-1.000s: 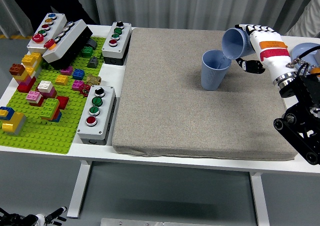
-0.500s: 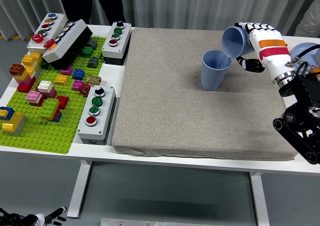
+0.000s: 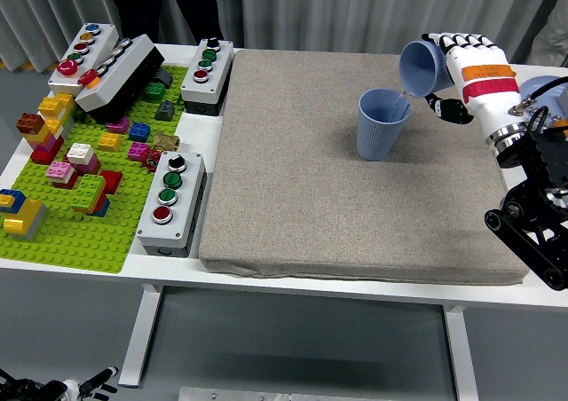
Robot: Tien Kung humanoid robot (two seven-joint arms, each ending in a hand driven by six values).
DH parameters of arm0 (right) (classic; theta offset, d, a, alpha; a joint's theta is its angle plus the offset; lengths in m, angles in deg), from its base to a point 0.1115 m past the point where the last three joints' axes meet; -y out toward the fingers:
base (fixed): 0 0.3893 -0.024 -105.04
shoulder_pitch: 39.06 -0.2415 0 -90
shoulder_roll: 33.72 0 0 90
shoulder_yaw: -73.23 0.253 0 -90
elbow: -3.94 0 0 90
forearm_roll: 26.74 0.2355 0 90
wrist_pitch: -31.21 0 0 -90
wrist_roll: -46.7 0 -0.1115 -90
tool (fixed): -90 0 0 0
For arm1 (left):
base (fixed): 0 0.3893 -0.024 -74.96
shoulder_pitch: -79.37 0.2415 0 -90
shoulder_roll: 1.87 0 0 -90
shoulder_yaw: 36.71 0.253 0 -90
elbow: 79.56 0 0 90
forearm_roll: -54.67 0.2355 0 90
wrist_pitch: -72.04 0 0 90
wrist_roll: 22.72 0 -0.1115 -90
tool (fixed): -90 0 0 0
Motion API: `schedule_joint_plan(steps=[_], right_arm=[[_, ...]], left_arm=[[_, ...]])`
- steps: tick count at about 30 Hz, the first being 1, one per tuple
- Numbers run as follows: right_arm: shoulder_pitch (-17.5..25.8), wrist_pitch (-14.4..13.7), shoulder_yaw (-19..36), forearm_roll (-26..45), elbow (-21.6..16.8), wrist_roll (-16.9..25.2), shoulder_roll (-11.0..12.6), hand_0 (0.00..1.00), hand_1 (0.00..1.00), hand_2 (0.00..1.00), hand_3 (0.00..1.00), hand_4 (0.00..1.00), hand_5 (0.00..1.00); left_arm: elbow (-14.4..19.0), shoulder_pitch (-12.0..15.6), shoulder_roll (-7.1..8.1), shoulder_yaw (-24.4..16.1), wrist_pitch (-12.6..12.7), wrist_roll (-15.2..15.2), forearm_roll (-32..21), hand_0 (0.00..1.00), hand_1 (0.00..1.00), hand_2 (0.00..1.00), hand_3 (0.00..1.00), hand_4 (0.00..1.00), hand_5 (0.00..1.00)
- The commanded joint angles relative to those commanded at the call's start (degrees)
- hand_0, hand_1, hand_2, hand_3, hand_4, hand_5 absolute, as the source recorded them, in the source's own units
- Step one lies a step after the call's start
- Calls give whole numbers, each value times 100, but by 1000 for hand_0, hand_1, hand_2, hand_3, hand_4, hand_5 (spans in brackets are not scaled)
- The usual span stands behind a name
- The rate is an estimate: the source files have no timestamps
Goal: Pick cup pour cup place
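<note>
A blue cup (image 3: 382,124) stands upright on the grey mat (image 3: 355,188), right of its middle toward the back. My right hand (image 3: 444,64) is shut on a second blue cup (image 3: 419,66), held tipped on its side with its mouth facing left and down, just above and right of the standing cup's rim. The two cups are close but apart. The left hand shows at the bottom left.
A green baseplate (image 3: 62,232) with many toy bricks fills the left of the table. Button boxes (image 3: 172,201) (image 3: 206,77) (image 3: 106,68) stand along its right edge and back. A person in dark clothes (image 3: 160,6) stands behind the far left. Another blue object (image 3: 543,89) lies at the right edge.
My right hand has drawn the tipped cup slightly up and to the right, away from the standing cup's rim. The person at the back left has shifted.
</note>
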Motion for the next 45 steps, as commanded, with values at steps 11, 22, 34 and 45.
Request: schedule_joint_plan(steps=[11,22,34,45], right_arm=[[-30,-132,-155,-179,-52,-216,-2,712,555,471,497,503,2],[-52,-221,-230,-245,-63,-279,4,718,557,472,496,506,2],[-106,-380,-395,-233,-19,-140,54,720,563,475,495,510,2],[-109,-381,-422,-202,-35,-181,46,727,567,477,495,511,2]], left_arm=[[0,19,6,-5,-4,5,12,855,869,885,773,600,998],[0,10,5,-15,-7,4,18,856,870,885,773,600,998],[0,-2,4,-36,-11,5,38,856,869,885,773,600,998],[0,2,2,-46,-13,7,44,856,869,885,773,601,998]])
